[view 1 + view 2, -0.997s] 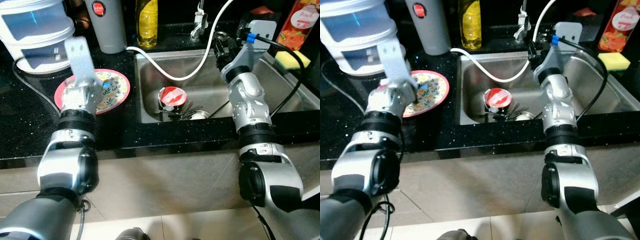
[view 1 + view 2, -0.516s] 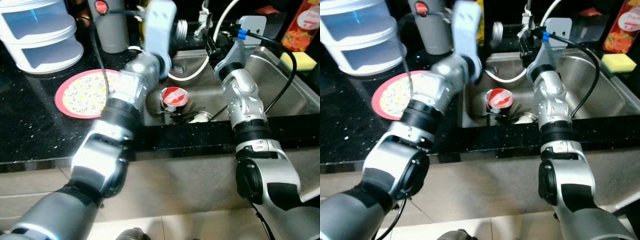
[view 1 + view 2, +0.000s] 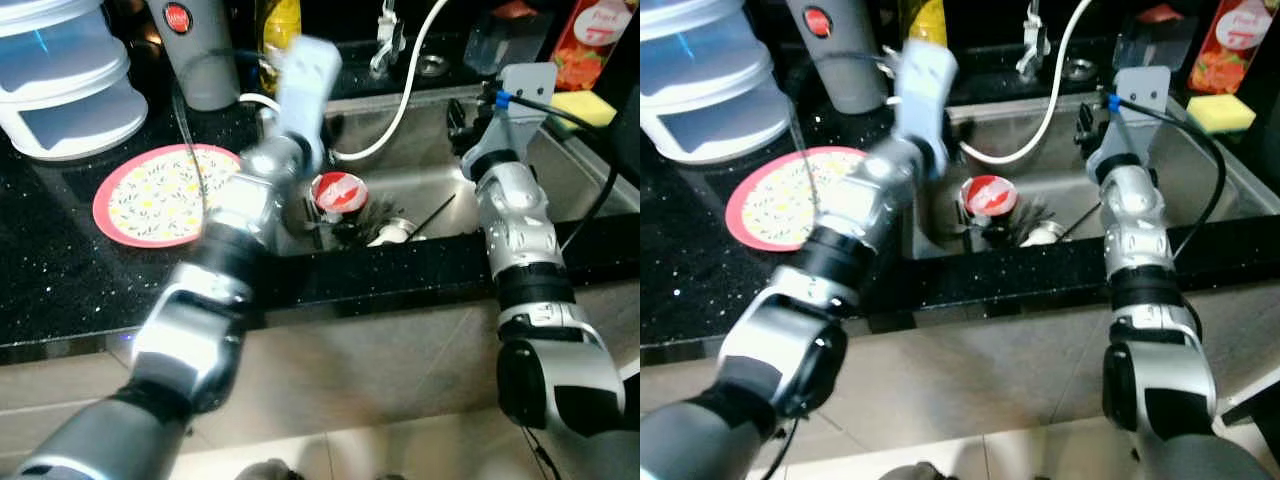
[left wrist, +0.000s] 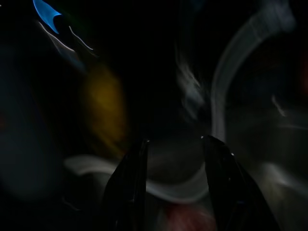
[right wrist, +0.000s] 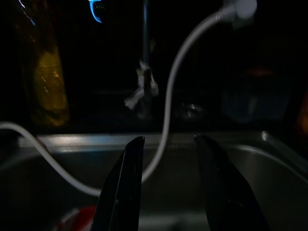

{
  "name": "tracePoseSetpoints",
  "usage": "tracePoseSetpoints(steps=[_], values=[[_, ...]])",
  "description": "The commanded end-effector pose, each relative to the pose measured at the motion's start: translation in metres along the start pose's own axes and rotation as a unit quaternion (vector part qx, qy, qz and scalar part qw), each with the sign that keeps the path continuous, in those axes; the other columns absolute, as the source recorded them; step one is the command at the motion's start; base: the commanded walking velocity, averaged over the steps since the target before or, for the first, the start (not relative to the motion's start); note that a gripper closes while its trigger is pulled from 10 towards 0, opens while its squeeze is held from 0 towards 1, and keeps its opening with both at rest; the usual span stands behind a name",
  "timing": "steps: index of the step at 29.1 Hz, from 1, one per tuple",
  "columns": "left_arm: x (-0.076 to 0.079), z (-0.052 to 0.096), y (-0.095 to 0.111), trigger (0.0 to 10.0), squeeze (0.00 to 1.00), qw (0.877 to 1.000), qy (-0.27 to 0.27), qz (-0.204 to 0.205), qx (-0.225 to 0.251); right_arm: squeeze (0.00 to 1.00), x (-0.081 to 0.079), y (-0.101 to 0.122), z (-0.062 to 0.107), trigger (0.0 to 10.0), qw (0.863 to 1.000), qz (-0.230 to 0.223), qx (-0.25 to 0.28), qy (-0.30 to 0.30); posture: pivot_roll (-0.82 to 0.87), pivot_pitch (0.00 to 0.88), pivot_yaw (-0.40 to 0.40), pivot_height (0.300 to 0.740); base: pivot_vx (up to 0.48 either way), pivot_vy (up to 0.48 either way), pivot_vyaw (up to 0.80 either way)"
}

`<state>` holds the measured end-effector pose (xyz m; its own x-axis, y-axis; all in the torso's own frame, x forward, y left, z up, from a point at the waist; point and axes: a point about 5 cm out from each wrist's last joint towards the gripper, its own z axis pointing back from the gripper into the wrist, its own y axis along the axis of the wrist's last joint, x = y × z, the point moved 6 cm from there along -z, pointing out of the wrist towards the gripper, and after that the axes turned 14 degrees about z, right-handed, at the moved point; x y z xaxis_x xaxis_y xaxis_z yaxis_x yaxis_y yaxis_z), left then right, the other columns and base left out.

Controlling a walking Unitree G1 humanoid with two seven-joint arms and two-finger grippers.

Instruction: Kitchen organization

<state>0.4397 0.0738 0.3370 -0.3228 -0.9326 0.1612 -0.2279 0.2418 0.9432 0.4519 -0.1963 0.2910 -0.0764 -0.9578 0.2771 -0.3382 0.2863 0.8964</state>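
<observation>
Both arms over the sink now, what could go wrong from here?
1. The white hose droops across the steel sink between the arms; the left end effector, open and blurred, may snag it.
2. The red-lidded round container rests on dark utensils and may tip if nudged.

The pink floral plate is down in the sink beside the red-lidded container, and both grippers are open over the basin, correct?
Not quite. The pink floral plate lies on the black counter left of the sink, as the left eye view shows. The red-lidded container is in the sink, and both grippers are open over it.
</observation>
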Motion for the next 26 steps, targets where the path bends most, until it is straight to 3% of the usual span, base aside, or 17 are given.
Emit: tracePoseSetpoints(steps=[1,2,4,5,6,9,10,11,13,14,16,17,18,19,20,22,26], values=[[-0.025,0.013,0.019,10.0,0.00,0.998,0.031,-0.019,0.045,0.00,-0.012,0.009,-0.003,10.0,1.000,-0.006,0.013,0.018,0.19,0.029,0.045,0.740,0.000,0.000,0.00],[-0.042,0.023,0.020,10.0,0.00,0.996,0.056,-0.051,0.040,0.00,-0.019,0.014,-0.004,10.0,0.999,-0.007,0.022,0.031,0.19,0.029,0.040,0.740,0.000,0.000,0.00],[-0.053,0.029,0.018,10.0,0.00,0.994,0.074,-0.070,0.029,0.00,-0.023,0.017,-0.004,10.0,0.999,-0.008,0.028,0.040,0.19,0.029,0.040,0.740,0.000,0.000,0.00],[-0.073,0.042,0.014,10.0,0.00,0.992,0.106,-0.063,0.013,0.00,-0.030,0.022,-0.003,10.0,0.998,-0.008,0.041,0.056,0.22,0.030,0.029,0.740,0.000,0.000,0.00],[-0.073,0.042,0.014,10.0,0.00,0.992,0.106,-0.063,0.013,0.00,-0.030,0.022,-0.003,10.0,0.998,-0.008,0.041,0.056,0.22,0.030,0.029,0.740,0.000,0.000,0.00],[-0.138,0.106,0.004,10.0,0.00,0.967,0.253,-0.014,-0.013,0.00,-0.045,0.024,0.001,10.0,0.995,-0.021,0.052,0.086,0.24,0.040,0.002,0.740,0.000,0.000,0.00],[-0.138,0.106,0.004,10.0,0.00,0.967,0.253,-0.014,-0.013,0.00,-0.045,0.024,0.001,10.0,0.995,-0.021,0.052,0.086,0.24,0.040,0.002,0.740,0.000,0.000,0.00],[-0.145,0.121,0.003,10.0,0.00,0.960,0.279,-0.014,-0.010,0.00,-0.047,0.022,0.000,10.0,0.995,-0.023,0.049,0.088,0.25,0.040,0.000,0.740,0.000,0.000,0.00],[-0.159,0.152,-0.021,10.0,0.00,0.936,0.340,0.090,-0.027,0.00,-0.054,0.025,-0.002,10.0,0.993,-0.026,0.052,0.100,0.26,0.035,-0.010,0.740,0.000,0.000,0.00],[-0.159,0.152,-0.021,10.0,0.00,0.936,0.340,0.090,-0.027,0.00,-0.054,0.025,-0.002,10.0,0.993,-0.026,0.052,0.100,0.26,0.035,-0.010,0.740,0.000,0.000,0.00],[-0.169,0.171,-0.041,10.0,0.00,0.907,0.387,0.160,-0.035,0.00,-0.058,0.027,-0.004,10.0,0.993,-0.029,0.054,0.105,0.28,0.026,-0.018,0.740,0.000,0.000,0.00],[-0.169,0.171,-0.041,10.0,0.00,0.907,0.387,0.160,-0.035,0.00,-0.058,0.027,-0.004,10.0,0.993,-0.029,0.054,0.105,0.28,0.026,-0.018,0.740,0.000,0.000,0.00],[-0.175,0.177,-0.047,10.0,0.00,0.893,0.409,0.184,-0.034,0.00,-0.059,0.028,-0.005,10.0,0.992,-0.032,0.053,0.106,0.29,0.023,-0.027,0.740,0.000,0.000,0.00],[-0.175,0.177,-0.047,10.0,0.00,0.893,0.409,0.184,-0.034,0.00,-0.059,0.028,-0.005,10.0,0.992,-0.032,0.053,0.106,0.29,0.023,-0.027,0.740,0.000,0.000,0.00],[-0.178,0.179,-0.050,10.0,0.00,0.884,0.420,0.201,-0.034,0.00,-0.062,0.028,-0.006,10.0,0.992,-0.034,0.054,0.108,0.29,0.022,-0.031,0.740,0.000,0.000,0.00],[-0.175,0.179,-0.062,10.0,0.00,0.864,0.419,0.275,-0.051,0.00,-0.068,0.032,-0.006,10.0,0.991,-0.036,0.059,0.118,0.28,0.015,-0.031,0.740,0.000,0.000,0.00],[-0.169,0.176,-0.073,10.0,0.00,0.850,0.408,0.324,-0.072,0.00,-0.064,0.034,-0.007,10.0,0.991,-0.035,0.063,0.114,0.27,0.002,-0.020,0.740,0.000,0.000,0.00]])
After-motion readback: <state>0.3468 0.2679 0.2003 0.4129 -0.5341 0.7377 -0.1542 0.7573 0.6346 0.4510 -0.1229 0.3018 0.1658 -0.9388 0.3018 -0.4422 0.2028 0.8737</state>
